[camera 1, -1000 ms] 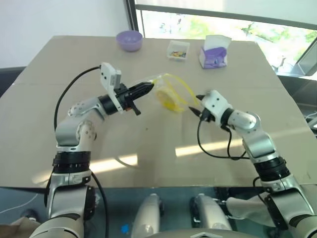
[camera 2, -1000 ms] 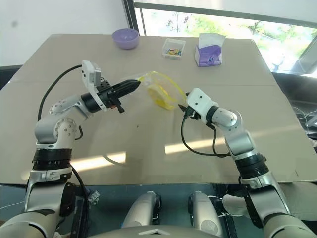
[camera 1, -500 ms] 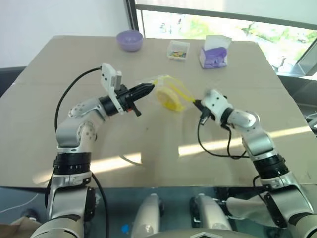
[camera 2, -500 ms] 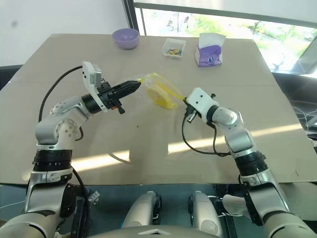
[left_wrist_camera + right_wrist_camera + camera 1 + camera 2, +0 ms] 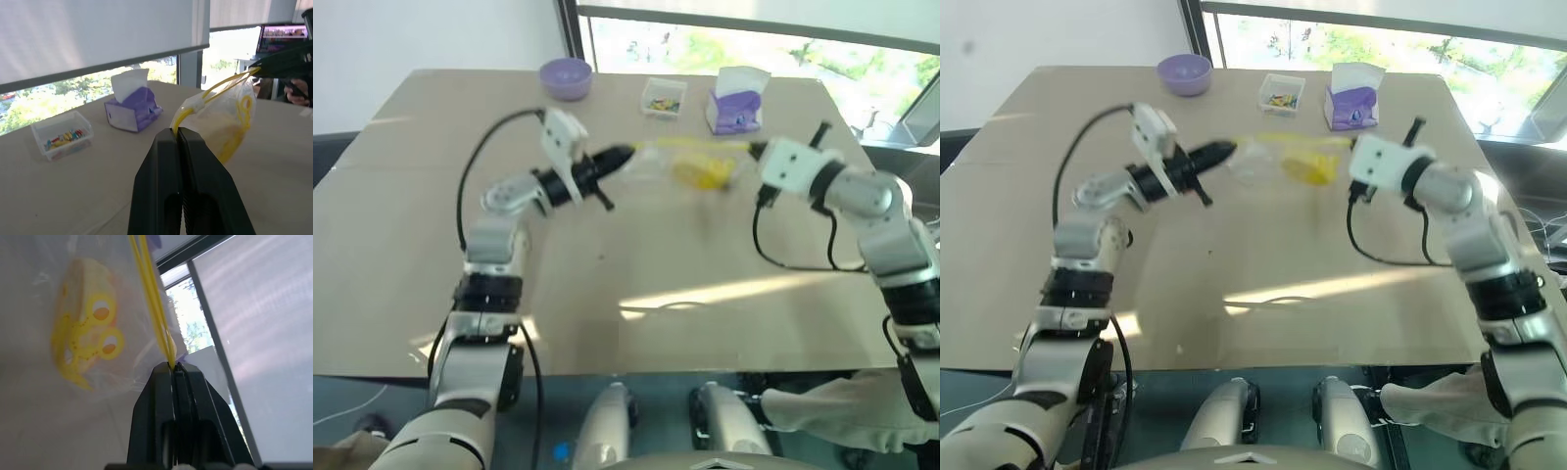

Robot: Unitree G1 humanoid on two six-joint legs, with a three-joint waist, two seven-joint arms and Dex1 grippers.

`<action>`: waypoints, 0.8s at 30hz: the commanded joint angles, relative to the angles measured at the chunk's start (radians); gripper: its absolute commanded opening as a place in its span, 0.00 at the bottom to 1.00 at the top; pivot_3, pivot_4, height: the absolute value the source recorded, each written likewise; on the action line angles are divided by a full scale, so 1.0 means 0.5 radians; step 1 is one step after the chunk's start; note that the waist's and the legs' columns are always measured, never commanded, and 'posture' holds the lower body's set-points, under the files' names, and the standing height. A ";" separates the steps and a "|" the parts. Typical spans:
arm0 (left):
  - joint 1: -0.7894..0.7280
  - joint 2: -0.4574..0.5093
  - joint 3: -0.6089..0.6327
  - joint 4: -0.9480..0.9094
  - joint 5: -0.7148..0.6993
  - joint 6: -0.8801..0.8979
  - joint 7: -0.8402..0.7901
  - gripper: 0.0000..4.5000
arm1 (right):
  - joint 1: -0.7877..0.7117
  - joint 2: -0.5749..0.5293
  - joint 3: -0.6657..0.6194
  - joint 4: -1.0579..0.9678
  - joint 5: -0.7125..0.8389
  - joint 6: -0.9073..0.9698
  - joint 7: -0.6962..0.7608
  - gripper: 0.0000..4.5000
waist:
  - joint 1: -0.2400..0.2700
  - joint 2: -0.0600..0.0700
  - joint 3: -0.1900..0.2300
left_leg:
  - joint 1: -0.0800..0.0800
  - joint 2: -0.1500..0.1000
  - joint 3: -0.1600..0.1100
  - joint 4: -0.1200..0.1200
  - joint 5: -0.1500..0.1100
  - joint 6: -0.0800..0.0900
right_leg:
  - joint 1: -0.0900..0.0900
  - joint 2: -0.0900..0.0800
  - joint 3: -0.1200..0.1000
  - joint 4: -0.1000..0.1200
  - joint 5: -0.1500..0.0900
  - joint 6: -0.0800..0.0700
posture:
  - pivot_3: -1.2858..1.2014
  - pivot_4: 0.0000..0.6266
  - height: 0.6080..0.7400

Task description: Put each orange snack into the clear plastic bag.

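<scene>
Hanging stretched above the table, the clear plastic bag holds the orange snack. The left gripper and right gripper each clamp 1 end of its yellow seal strip.

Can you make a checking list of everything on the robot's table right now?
Surface: tan table, mostly bare.
Job's things: clear plastic bag stretched between both grippers, above the table; orange snack inside it.
Clutter: purple bowl, small clear box of colourful bits, purple tissue box, all at the far edge.
Grippers: left gripper shut on one end of the bag's yellow seal strip; right gripper shut on the other end.
Cables: black cable looping off each arm.
Surroundings: windows, trees outside.
</scene>
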 commanded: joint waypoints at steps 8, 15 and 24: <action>0.472 0.163 0.003 -0.502 -0.029 -0.100 -0.221 0.00 | 0.663 0.017 -0.050 -0.659 0.169 0.367 0.196 0.01 | 0.009 0.000 0.001 | 0.000 0.001 -0.001 0.004 0.000 0.000 | -0.001 0.000 -0.001 0.004 0.000 0.000 | 0.52 0.24 0.95; 0.489 0.156 -0.013 -0.519 0.010 -0.157 -0.228 0.00 | 0.736 0.016 -0.237 -0.855 0.290 0.406 0.155 0.43 | 0.009 0.000 0.001 | 0.005 0.002 -0.005 0.018 0.000 0.001 | 0.010 0.001 -0.005 0.005 -0.001 0.000 | 0.52 0.24 0.95; 0.440 0.134 -0.071 -0.450 0.071 -0.247 -0.255 0.00 | 0.357 0.281 0.034 -0.999 0.377 0.507 0.153 0.43 | 0.003 0.001 0.001 | 0.004 0.002 -0.006 0.017 -0.001 0.002 | 0.009 0.004 -0.004 0.004 0.002 0.004 | 0.52 0.24 0.95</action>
